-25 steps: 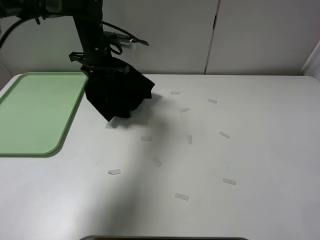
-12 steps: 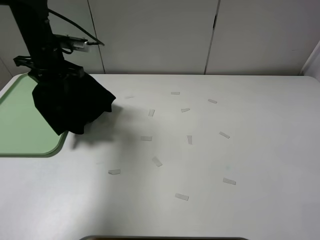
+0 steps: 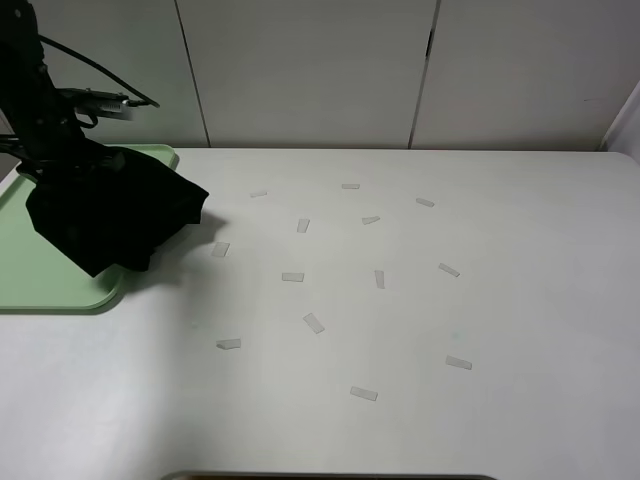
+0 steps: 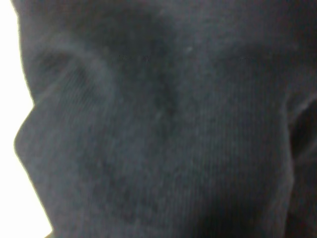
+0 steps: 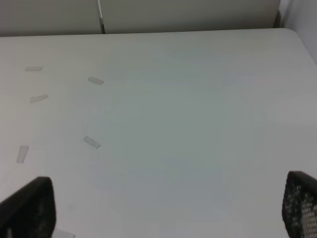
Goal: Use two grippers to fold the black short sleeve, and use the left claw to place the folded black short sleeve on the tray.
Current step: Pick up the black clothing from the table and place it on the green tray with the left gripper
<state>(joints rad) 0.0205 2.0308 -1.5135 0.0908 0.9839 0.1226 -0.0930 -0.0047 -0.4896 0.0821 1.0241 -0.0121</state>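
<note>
**Black short sleeve folded and hanging over the tray, not yet set down**

The black short sleeve (image 3: 110,215) is already a compact dark bundle with no print showing, so the folding looks finished. It hangs at the left edge of the exterior high frame from the left claw (image 3: 62,160), draped over the right rim of the tray (image 3: 60,295). Most of the bundle sits above the green surface, while one corner reaches out to the right past the rim, over the white table (image 3: 420,330). Whether its lowest edge already touches the tray cannot be told. What remains, by my reading, is to lower it fully inside the rim and let go.

The bundle's long axis runs roughly from lower left to upper right in that frame, with its pointed corner facing right and its bulk sagging downward.

The left claw's jaws are buried in cloth; the left wrist view is filled with dark fabric, and they appear clamped on the bundle's upper edge. The right gripper (image 5: 163,213) has its jaws spread wide over bare table, holding nothing.
</note>
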